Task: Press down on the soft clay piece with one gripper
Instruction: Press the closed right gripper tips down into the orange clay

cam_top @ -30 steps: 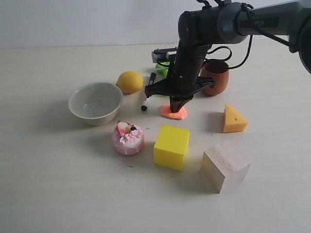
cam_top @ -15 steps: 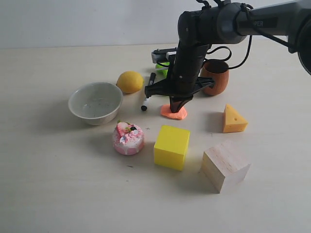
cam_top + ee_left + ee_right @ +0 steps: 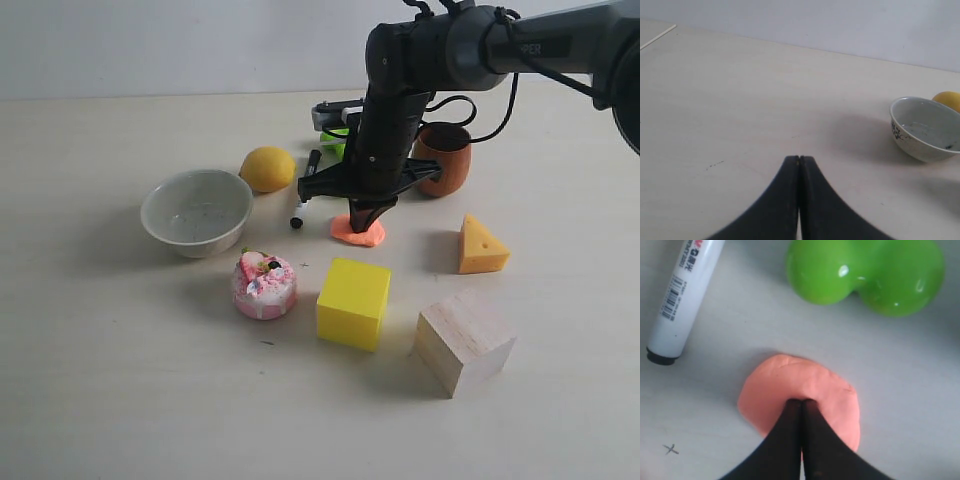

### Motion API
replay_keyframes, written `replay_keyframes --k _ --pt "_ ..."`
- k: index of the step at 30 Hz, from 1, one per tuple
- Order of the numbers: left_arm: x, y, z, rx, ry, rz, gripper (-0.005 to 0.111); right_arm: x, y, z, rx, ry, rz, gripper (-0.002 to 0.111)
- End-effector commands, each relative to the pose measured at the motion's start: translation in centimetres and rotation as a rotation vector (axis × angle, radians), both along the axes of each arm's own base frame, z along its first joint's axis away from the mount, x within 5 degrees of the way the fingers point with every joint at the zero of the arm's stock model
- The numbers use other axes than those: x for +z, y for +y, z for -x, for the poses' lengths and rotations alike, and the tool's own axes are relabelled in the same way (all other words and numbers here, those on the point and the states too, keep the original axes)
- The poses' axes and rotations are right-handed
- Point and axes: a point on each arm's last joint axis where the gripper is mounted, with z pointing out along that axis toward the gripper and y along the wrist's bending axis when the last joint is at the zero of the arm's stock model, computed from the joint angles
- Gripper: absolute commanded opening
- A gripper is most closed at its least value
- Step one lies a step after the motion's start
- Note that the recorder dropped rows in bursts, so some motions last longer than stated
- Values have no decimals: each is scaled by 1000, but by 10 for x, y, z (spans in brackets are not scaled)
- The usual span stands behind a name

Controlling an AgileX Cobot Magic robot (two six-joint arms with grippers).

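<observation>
The soft clay piece is a flat salmon-orange blob lying on the table between the marker and the yellow cube. My right gripper stands straight down on it, jaws shut together, tips touching the clay's top surface and dimpling it. Nothing is held between the fingers. My left gripper is shut and empty, well above bare table some way from the grey bowl; it does not show in the exterior view.
Around the clay: a yellow cube, pink cake toy, orange cheese wedge, wooden block, grey bowl, lemon, brown cup, black-tipped marker and a green toy.
</observation>
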Motion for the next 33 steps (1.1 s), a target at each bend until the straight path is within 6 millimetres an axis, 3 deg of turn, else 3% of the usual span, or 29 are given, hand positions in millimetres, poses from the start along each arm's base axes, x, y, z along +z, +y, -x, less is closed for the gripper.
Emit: replay_keyframes --k 1,8,16,26,33 --pt "3 0 0 1 -24 11 0 -51 -6 17 26 150 94 0" --pt "3 0 0 1 -24 11 0 -50 -6 16 26 149 94 0" --pt "3 0 0 1 -24 11 0 -26 -4 12 33 87 64 0" --pt "3 0 0 1 -24 11 0 -17 -4 12 36 71 58 0" --pt "3 0 0 1 -24 11 0 1 -4 8 45 14 50 0"
